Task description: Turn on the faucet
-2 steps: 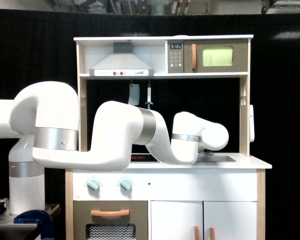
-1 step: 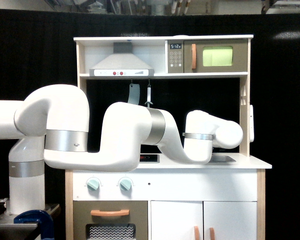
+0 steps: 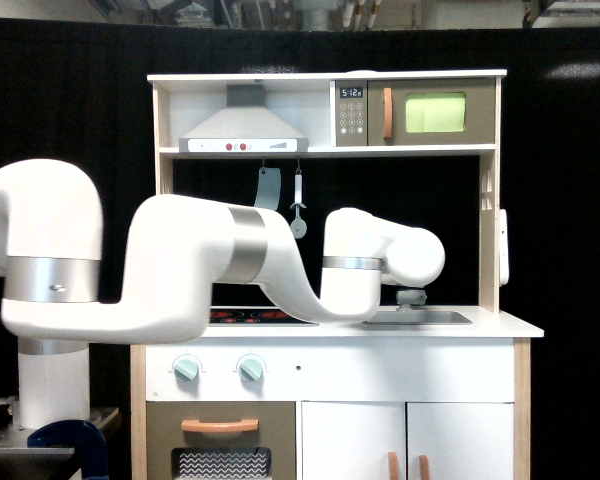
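Reading from the exterior view's left, our arm (image 3: 230,270) folds across the toy kitchen's stovetop (image 3: 245,316), and its wrist ends over the sink (image 3: 430,318), where we make out a small grey part at about the gripper (image 3: 411,297). We cannot tell whether the jaws are spread or pressed together, since the wrist hides them. The faucet is hidden too, presumably right at the gripper, so we cannot tell whether its lever is turned.

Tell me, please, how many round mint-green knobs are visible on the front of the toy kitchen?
2: one knob and a second knob beside it, both on the front panel below the stovetop, above the oven handle. None seems hidden.
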Controlling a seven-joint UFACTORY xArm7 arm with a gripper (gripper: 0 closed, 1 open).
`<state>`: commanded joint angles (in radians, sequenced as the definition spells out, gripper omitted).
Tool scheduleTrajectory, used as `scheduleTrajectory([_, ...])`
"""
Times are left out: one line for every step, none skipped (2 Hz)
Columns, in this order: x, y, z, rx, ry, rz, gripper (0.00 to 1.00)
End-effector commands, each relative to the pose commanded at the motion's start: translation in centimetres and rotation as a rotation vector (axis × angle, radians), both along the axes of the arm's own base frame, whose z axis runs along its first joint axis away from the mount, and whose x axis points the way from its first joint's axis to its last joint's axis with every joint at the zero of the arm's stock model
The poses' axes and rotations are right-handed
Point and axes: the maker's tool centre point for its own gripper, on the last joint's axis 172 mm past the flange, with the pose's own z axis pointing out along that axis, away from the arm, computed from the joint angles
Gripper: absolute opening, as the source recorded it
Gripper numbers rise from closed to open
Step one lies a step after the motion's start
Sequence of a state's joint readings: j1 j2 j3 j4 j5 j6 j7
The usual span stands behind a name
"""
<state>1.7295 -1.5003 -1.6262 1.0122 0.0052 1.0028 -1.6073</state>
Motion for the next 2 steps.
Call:
scheduleTrajectory([-10.8, -8.8, 1.0, 0.0, 0.0, 0.0, 1.0])
scheduleTrajectory([-14.9, -10.2, 0.3, 0.0, 0.0, 0.0, 1.0])
